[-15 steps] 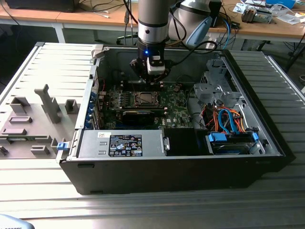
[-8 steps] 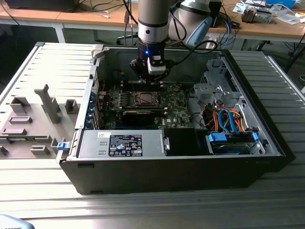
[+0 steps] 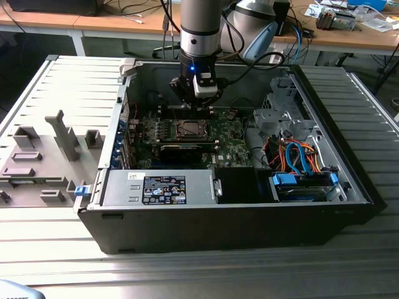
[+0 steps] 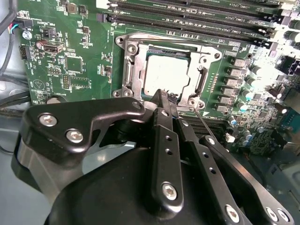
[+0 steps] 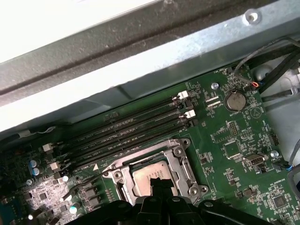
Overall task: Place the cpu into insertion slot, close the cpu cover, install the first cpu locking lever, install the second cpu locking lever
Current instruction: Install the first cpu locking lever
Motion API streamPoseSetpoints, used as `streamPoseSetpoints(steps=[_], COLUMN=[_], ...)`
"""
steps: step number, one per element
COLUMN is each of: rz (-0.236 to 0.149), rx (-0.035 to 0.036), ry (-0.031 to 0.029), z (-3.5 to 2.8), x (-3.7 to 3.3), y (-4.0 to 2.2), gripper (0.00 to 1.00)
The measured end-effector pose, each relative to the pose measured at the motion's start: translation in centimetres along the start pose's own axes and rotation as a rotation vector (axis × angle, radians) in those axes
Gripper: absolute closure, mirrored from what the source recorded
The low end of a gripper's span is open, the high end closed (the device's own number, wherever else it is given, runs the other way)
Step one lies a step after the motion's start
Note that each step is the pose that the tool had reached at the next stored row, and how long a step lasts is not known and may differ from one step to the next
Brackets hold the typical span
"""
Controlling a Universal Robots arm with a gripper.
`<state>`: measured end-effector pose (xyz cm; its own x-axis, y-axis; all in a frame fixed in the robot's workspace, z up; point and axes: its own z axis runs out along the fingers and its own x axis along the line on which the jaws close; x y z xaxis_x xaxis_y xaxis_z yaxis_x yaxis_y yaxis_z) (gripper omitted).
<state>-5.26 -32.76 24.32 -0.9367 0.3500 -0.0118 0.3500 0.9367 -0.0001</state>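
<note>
The cpu (image 4: 165, 75) (image 5: 149, 172) shows its pale silver face inside the insertion slot (image 3: 189, 129) on the green board. Around it the grey cpu cover (image 4: 127, 70) (image 5: 180, 158) lies flat as a metal frame. My gripper (image 4: 165, 96) (image 5: 159, 181) (image 3: 194, 104) hovers just over the socket's edge, its black fingers pressed together with nothing visible between them. A thin metal locking lever (image 4: 206, 129) (image 5: 80, 188) runs along one side of the socket, beside the fingertips. The fingers hide one edge of the socket in both wrist views.
The board sits deep in an open computer case (image 3: 349, 187) with tall walls. Memory slots (image 5: 131, 126) run beside the socket, a long black card (image 3: 181, 149) lies in front of it, and a drive cage with orange and blue cables (image 3: 299, 159) stands at the exterior view's right.
</note>
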Motion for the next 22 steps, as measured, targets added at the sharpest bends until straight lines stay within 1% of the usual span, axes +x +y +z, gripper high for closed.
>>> streamPoseSetpoints(steps=[22], rz=[-0.046], rx=[-0.0005], ry=[0.0000], z=[0.01], x=[0.00], y=[0.00], gripper=[0.89])
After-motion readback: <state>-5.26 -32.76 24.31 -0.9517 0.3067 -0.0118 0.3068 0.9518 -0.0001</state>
